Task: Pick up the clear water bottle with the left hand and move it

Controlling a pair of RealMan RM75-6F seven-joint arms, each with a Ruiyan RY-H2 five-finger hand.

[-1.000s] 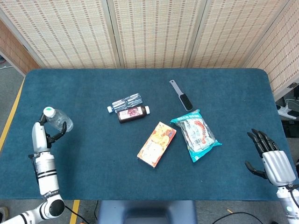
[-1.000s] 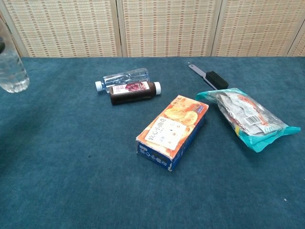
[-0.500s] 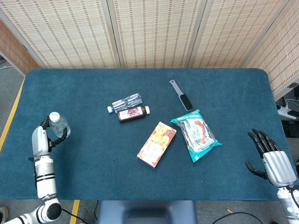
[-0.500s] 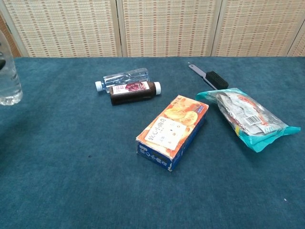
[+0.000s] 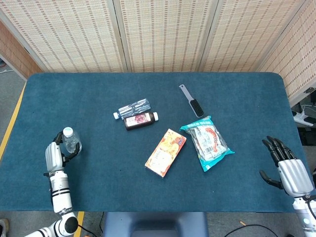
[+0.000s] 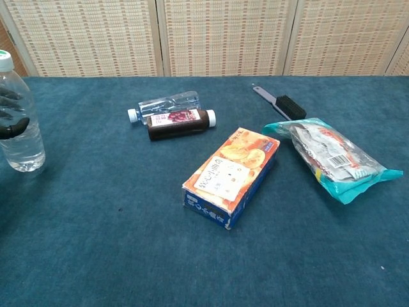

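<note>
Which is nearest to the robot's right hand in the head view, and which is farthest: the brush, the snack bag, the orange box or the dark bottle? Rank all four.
Measured from the right hand at the table's right edge:
1. Snack bag, right of centre, nearest.
2. Brush, farther back, right of centre.
3. Orange box, near the middle.
4. Dark bottle, left of centre, farthest.

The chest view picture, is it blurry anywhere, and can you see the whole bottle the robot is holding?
Chest view: sharp all over, with even light; the clear water bottle stands upright at the left edge, and only dark fingertips of the left hand show there. Head view: the whole left hand and the bottle show, small but sharp.
</note>
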